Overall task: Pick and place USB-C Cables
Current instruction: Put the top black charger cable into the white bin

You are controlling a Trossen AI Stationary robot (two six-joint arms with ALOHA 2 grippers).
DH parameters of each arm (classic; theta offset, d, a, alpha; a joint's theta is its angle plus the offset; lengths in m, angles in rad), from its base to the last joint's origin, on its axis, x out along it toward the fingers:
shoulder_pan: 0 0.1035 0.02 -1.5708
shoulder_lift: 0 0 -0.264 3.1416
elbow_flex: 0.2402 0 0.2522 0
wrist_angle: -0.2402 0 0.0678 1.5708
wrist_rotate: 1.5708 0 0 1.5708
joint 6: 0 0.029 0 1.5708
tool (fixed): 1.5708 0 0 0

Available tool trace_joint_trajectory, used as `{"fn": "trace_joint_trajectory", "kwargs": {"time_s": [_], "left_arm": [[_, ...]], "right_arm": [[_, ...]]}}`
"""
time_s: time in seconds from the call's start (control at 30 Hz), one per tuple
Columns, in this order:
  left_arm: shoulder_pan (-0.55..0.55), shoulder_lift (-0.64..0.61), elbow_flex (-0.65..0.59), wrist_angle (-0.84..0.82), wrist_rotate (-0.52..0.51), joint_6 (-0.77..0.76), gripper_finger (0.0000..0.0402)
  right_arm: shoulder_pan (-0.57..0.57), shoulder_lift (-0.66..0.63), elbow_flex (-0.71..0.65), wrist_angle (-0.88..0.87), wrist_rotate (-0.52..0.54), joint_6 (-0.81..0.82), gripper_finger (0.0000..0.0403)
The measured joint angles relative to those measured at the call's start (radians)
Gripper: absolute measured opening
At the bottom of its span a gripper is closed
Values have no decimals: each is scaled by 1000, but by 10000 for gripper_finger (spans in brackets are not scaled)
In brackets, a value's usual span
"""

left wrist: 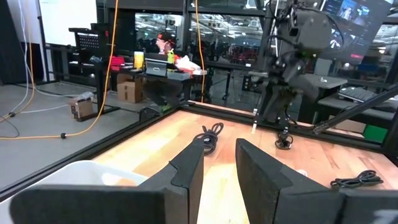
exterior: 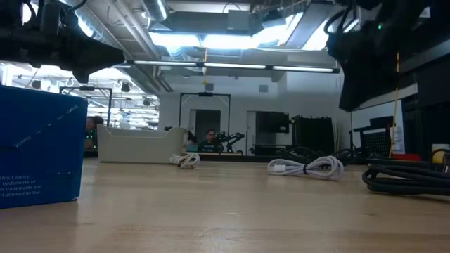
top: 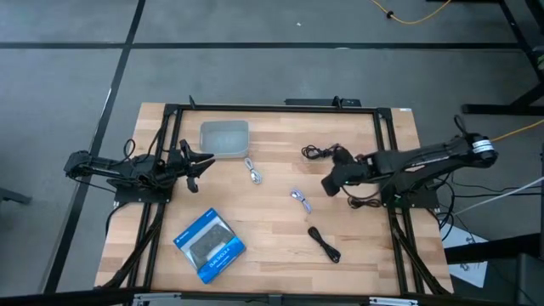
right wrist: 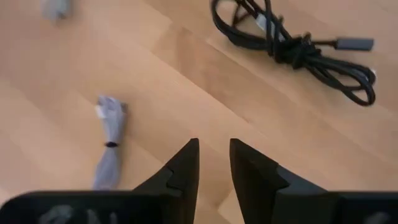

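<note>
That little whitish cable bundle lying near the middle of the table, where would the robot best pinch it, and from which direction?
Probably across its narrow tied middle, coming straight down from above. The short whitish-silver cable bundle lies flat on the wooden table, elongated, with a dark tie cinching it partway along; fingers straddling that waist would catch all strands. The right gripper hovers just beside it, jaws only slightly apart.

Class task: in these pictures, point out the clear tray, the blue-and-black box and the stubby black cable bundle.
clear tray [top: 224, 138], high view, on its bare floor.
blue-and-black box [top: 209, 245], high view, middle of its top face.
stubby black cable bundle [top: 324, 245], high view, middle of the bundle.
</note>
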Motion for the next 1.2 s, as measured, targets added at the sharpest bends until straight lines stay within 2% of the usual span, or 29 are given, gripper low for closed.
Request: {"fn": "trace_joint_trajectory", "kwargs": {"time_s": [0.43, 0.73, 0.87, 1.0, 1.2], "left_arm": [[0, 0, 0, -19, 0, 0, 86], [0, 0, 0, -19, 0, 0, 86], [0, 0, 0, -47, 0, 0, 86], [0, 0, 0, -73, 1, 0, 86], [0, 0, 0, -72, 1, 1, 86]], "right_arm": [[0, 105, -36, 19, -40, -9, 94], [0, 105, -36, 19, -49, -194, 94], [1, 105, -35, 5, -200, -314, 94], [14, 105, -35, -74, -376, -338, 94], [26, 102, -22, -196, -396, -238, 94]]}}
